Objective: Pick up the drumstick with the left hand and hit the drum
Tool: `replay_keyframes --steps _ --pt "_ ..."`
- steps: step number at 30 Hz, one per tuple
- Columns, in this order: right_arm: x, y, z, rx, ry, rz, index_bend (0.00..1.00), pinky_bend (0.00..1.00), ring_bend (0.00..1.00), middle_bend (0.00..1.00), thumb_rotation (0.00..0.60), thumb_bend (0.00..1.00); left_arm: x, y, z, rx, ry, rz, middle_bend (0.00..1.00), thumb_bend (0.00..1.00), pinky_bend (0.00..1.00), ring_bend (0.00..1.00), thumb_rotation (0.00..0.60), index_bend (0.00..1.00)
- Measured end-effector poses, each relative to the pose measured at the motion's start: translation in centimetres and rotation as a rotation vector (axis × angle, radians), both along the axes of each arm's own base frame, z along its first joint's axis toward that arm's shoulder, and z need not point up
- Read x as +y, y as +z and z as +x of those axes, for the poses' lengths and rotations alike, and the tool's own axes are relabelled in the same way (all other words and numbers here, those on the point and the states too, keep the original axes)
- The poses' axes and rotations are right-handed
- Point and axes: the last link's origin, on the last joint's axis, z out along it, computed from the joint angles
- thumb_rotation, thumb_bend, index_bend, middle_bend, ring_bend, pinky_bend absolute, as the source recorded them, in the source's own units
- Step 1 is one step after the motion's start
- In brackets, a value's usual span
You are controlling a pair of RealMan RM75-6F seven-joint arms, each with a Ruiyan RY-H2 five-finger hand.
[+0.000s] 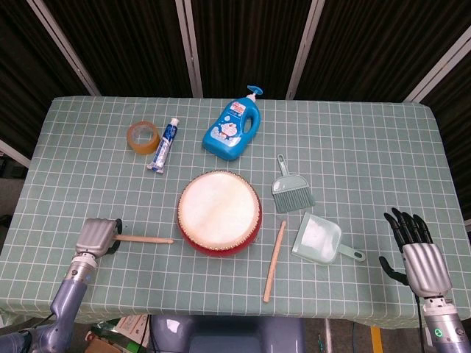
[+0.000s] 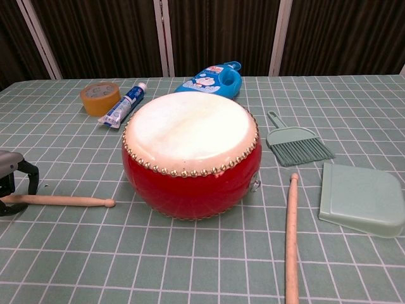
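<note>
The red drum (image 1: 218, 212) with a white skin (image 2: 190, 130) stands mid-table. A wooden drumstick (image 1: 146, 239) lies flat to its left, tip toward the drum. My left hand (image 1: 97, 235) hangs over the stick's handle end. In the chest view a dark finger (image 2: 30, 177) stands behind the drumstick (image 2: 63, 201) and the thumb sits in front of it, so the stick lies between them, still on the cloth. My right hand (image 1: 417, 250) hovers at the table's near right corner, fingers spread, holding nothing. A second drumstick (image 1: 274, 261) lies right of the drum.
A green dustpan (image 1: 318, 239) and small brush (image 1: 291, 190) lie right of the drum. A blue soap bottle (image 1: 235, 129), a toothpaste tube (image 1: 165, 145) and a tape roll (image 1: 143, 137) sit toward the back. The checked tablecloth (image 1: 368, 162) covers the table.
</note>
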Motion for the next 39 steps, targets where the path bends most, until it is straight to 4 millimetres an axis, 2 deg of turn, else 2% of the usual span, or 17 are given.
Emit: replay_keyframes --steps 10,13,19,22,31,39 --pt "0.0 0.0 0.0 -0.002 -0.001 0.000 0.00 0.00 0.00 0.00 0.600 0.35 -0.2 -0.5 -0.3 0.010 0.016 -0.013 1.00 0.34 1.00 1.00 0.600 0.55" --pt "0.0 0.0 0.0 -0.001 -0.001 0.001 0.00 0.00 0.00 0.00 0.600 0.35 -0.3 -0.5 -0.4 0.019 0.020 -0.017 1.00 0.40 1.00 1.00 0.600 0.59" --pt "0.0 0.0 0.0 -0.001 -0.001 -0.001 0.00 0.00 0.00 0.00 0.600 0.35 -0.4 -0.4 -0.5 0.021 0.019 -0.018 1.00 0.59 1.00 1.00 0.600 0.70" --pt "0.0 0.1 0.0 -0.001 0.000 -0.001 0.00 0.00 0.00 0.00 0.600 0.35 -0.4 -0.1 -0.2 0.009 0.009 -0.012 1.00 0.62 1.00 1.00 0.600 0.73" --pt "0.0 0.1 0.0 -0.002 -0.001 -0.003 0.00 0.00 0.00 0.00 0.600 0.35 -0.5 2.3 1.4 -0.068 -0.036 0.036 1.00 0.65 1.00 1.00 0.600 0.75" --pt "0.0 0.0 0.0 0.000 -0.001 -0.004 0.00 0.00 0.00 0.00 0.600 0.35 -0.8 6.5 3.1 -0.158 -0.097 0.114 1.00 0.65 1.00 1.00 0.600 0.75"
